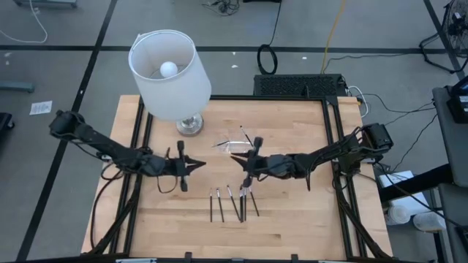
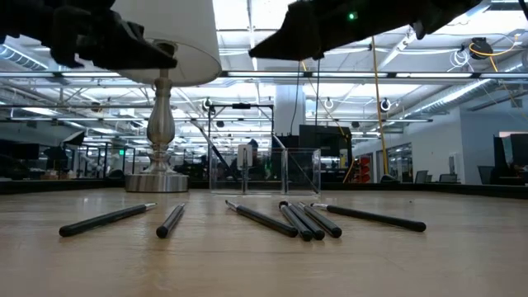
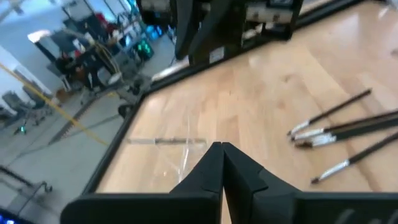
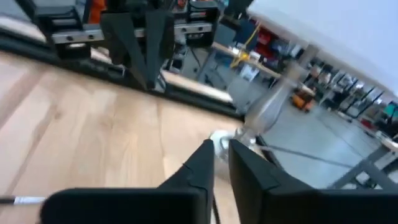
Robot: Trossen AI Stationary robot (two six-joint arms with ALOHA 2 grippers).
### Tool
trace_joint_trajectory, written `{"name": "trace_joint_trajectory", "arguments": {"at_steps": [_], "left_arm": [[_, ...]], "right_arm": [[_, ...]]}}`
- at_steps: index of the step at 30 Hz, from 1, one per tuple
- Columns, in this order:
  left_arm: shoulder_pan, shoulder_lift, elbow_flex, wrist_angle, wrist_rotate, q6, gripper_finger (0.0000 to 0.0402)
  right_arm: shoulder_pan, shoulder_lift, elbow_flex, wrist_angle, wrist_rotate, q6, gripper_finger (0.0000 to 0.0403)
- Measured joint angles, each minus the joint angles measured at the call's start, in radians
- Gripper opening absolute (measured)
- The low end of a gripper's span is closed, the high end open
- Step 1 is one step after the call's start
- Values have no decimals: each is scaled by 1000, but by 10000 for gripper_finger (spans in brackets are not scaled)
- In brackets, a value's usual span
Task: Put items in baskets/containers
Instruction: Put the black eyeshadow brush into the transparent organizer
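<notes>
**Sticks still on desk, both end effectors up and empty**

High view: sticks (image 1: 232,203) lie in a loose row on the near-centre of the desk (image 1: 292,226), pale ends mostly toward the tray. The clear tray (image 1: 232,147) sits just behind them, right of the lamp (image 1: 170,73). One thin stick seems to lie at the tray's far end, but whether inside it I cannot tell. The left end effector (image 1: 199,166) and right end effector (image 1: 238,162) face each other between tray and row, near but apart.

Low view: seven sticks (image 2: 297,221) are flat on the wood. Three in the middle are bunched and touching; the outer ones lie apart. The tray (image 2: 264,171) stands behind them, with the lamp stem (image 2: 161,124) to its side. Both arms are above, nothing hanging from them.

Left wrist view: left end effector (image 3: 222,149) is closed, fingertips meeting, holding nothing. The tray's edge (image 3: 174,142) is just ahead, the sticks (image 3: 348,127) off to one side.

Right wrist view: right end effector (image 4: 217,152) is parted by a narrow gap and looks empty. The lamp base (image 4: 267,109) is ahead, and one pale stick tip (image 4: 18,200) shows at the edge.

Judgement: the step is the next pick. Best to open wider, take an outer lone stick first at mid-length across its axis, and leave the bunched three for later. Release low and lengthwise over the tray.
</notes>
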Motion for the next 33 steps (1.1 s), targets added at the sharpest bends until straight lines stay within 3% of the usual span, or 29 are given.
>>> {"name": "trace_joint_trajectory", "arguments": {"at_steps": [5,11,14,18,21,23,29,33], "left_arm": [[17,45,0,-18,98,-32,5],[-9,56,0,-22,114,-57,6],[-23,51,0,-23,112,-68,9],[-35,51,0,-24,98,-71,3],[-37,51,0,-23,96,-70,13],[-37,51,0,-17,95,-66,21],[-37,51,0,11,94,-27,16],[-36,51,0,14,91,-5,4]], "right_arm": [[16,0,0,-158,21,135,6],[124,-13,31,-396,92,274,1],[205,-12,145,-588,173,380,1],[262,40,352,-904,176,652,1],[260,88,468,-1135,110,923,1],[248,111,502,-1206,21,1017,1],[207,161,477,-1228,-171,1130,11],[187,189,460,-1231,-228,1170,60]]}}
